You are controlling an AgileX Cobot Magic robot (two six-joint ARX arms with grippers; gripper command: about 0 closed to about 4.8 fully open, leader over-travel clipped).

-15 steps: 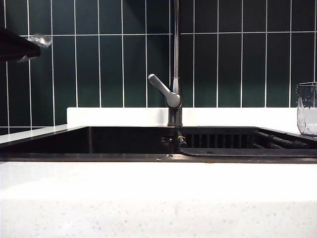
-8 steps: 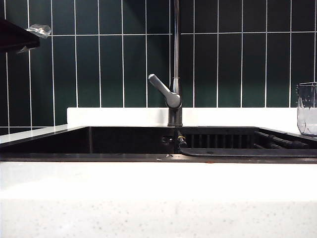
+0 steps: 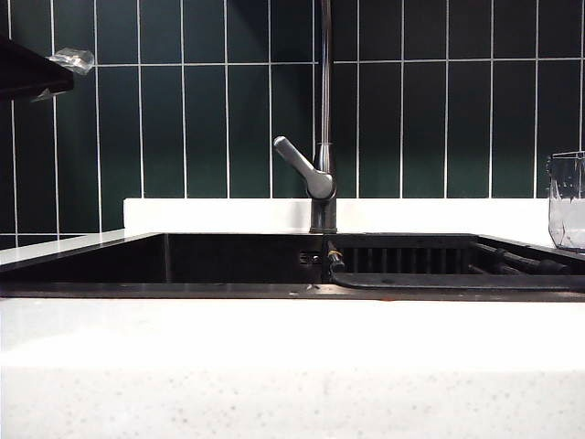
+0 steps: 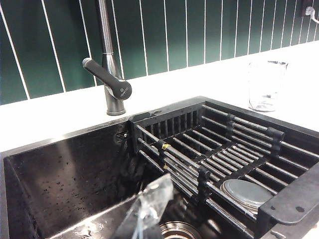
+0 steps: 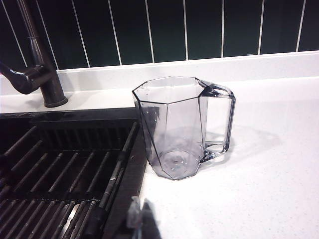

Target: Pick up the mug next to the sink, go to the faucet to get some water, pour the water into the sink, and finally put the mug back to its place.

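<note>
— Where did the mug (image 5: 182,127) stand?
— Upright on the white worktop (image 5: 279,189), just beside the sink (image 4: 75,174).
— And the grippers?
— Left gripper (image 4: 144,209) above the sink, right gripper (image 5: 135,215) near the mug; both closed, empty.

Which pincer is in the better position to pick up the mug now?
The right pincer: it sits shut, close before the mug on the counter. The left pincer, also shut, hangs over the sink, farther away.

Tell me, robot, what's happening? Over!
Left gripper shut, over sink. Right gripper shut, near mug. Mug upright on counter, untouched. Nothing blocking.
</note>
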